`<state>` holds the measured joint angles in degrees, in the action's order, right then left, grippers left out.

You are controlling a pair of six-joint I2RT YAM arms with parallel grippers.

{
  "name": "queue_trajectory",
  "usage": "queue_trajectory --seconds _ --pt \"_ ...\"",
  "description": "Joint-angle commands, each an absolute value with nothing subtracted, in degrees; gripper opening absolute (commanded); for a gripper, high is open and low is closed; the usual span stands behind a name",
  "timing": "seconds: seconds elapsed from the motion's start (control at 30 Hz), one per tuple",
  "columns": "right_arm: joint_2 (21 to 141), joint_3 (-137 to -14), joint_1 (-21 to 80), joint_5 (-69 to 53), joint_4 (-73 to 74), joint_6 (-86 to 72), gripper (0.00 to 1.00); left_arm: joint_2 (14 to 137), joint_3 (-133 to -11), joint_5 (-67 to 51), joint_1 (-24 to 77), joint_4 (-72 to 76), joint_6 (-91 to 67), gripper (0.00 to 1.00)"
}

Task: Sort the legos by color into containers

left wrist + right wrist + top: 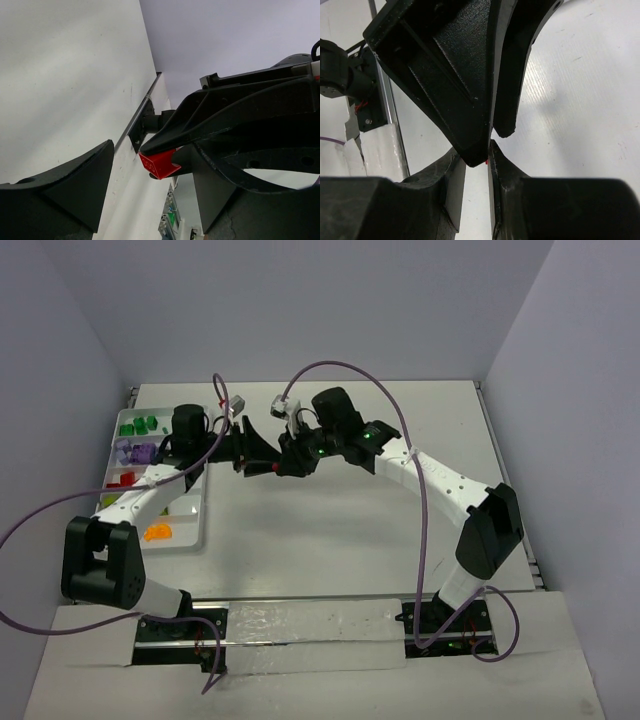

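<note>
While the right gripper [488, 152] is clamped on a red brick [159, 165] at its very tips, the left gripper [262, 453] faces it with jaws spread wide; the two meet tip to tip over the table [330, 540], just right of the tray [190, 525]; from the left wrist, the brick sits between the left fingers [65, 190], clear of the one at lower left; whether it touches the other finger cannot be told; from the right wrist, only a red sliver shows at the pinch, the rest hidden behind black fingers. The tray lies along the table's left side, partly under the left arm [150, 495]; its compartments hold sorted bricks; green bricks [138, 425] fill the far end, then purple bricks [135, 452], red bricks [120, 478] and lime bricks [112, 500] in turn; orange bricks [157, 532] lie in the nearest compartment, apart from the others.
</note>
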<state>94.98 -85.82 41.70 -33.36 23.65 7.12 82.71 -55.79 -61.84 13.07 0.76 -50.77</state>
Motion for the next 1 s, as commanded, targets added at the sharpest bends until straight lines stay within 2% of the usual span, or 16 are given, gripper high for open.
queue_trajectory --seconds 0.0,0.17,0.4,0.53,0.7,0.8,0.97 --pt "92.7 -88.4 41.4 -26.5 16.7 6.2 0.0 83.5 -53.4 -73.3 14.3 11.7 -62.6 0.72" --pt "93.1 -87.7 41.3 -24.9 12.5 3.6 0.0 83.7 -50.7 -75.9 14.3 26.2 -75.6 0.76" --pt "94.8 -86.8 41.1 -24.0 4.2 0.6 0.0 84.0 -48.9 -76.5 13.0 37.8 -88.3 0.83" --pt "94.7 -85.1 41.0 -25.1 1.1 0.1 0.0 84.6 -46.5 -75.7 11.1 50.5 -97.5 0.81" --pt "94.1 -82.9 41.0 -24.5 0.2 0.1 0.0 84.2 -45.0 -74.8 9.9 57.4 -104.6 0.7" --pt "94.0 -82.2 41.0 -24.2 -1.5 0.1 0.0 83.8 -44.2 -74.2 9.8 61.6 -107.7 0.54" --pt "94.1 -81.5 40.9 -23.0 -1.9 0.1 0.0 83.7 -43.4 -74.0 9.3 62.1 -108.5 0.41"
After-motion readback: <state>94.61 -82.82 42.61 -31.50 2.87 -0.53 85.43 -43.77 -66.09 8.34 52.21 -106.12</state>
